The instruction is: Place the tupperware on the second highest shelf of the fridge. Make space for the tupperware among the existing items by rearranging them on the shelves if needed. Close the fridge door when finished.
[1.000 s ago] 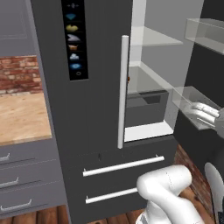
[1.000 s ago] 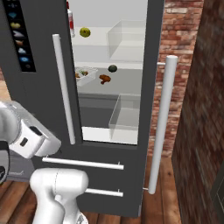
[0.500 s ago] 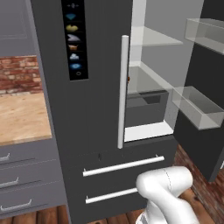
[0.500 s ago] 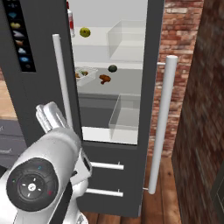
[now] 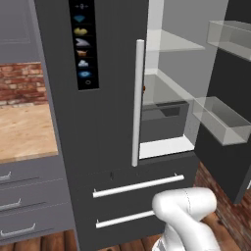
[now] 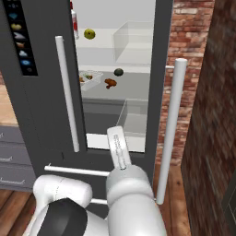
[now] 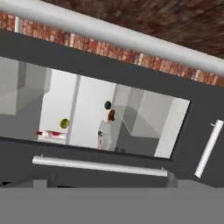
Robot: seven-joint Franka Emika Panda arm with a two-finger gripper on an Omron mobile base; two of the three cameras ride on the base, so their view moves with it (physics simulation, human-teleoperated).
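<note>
The tupperware (image 6: 89, 77) sits on a shelf (image 6: 133, 71) inside the open fridge (image 6: 41, 92), beside a small dark fruit (image 6: 119, 72). It looks light, rigid and slick; I'd grip across its short walls. Whether my gripper is open or clenched, I cannot tell.

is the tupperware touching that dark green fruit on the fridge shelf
Apart. In the right base view, the tupperware sits at the shelf's left, and an orange food item separates it from the dark green fruit.

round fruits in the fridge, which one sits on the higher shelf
The yellow-green fruit, beside the red-capped bottle; the dark green fruit sits one shelf lower.
</note>
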